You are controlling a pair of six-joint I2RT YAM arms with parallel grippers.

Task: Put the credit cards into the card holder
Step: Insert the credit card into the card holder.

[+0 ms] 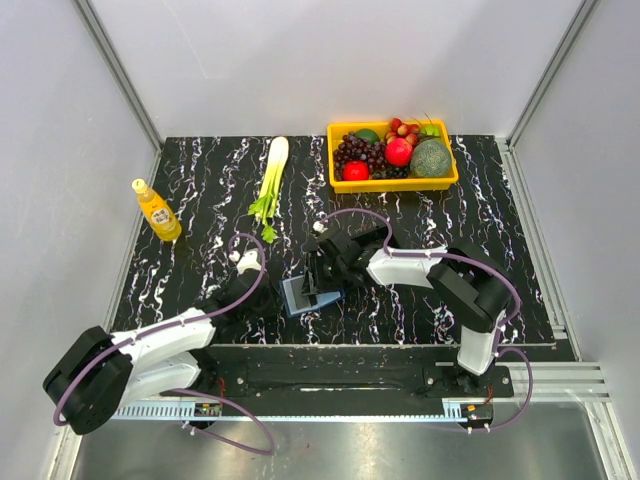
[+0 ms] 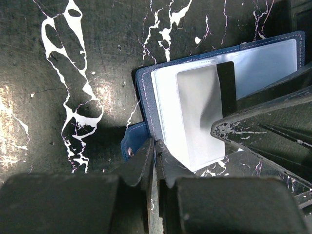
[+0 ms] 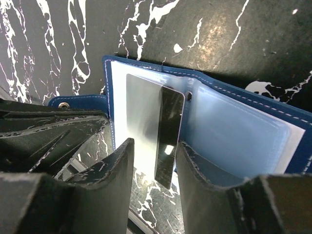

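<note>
The navy card holder [image 1: 300,297] lies open on the black marbled table, its pale blue inside and clear sleeves [image 3: 234,131] facing up. My left gripper [image 2: 154,144] is shut on the holder's edge beside the snap tab [image 2: 131,146]. A dark credit card [image 3: 168,134] lies flat, partly slid into a sleeve near the spine. Its inserted part looks pale grey through the sleeve. My right gripper [image 3: 154,144] is open, one finger on each side of the dark card, with the right-hand one against its outer edge. From the left wrist, the dark card [image 2: 226,83] shows above the right gripper's fingers [image 2: 263,122].
A yellow tray [image 1: 395,184] of fruit stands at the back right. A green stalk vegetable [image 1: 270,180] lies at the back middle and an orange drink bottle [image 1: 157,211] at the left. The table's near edge runs just below the holder.
</note>
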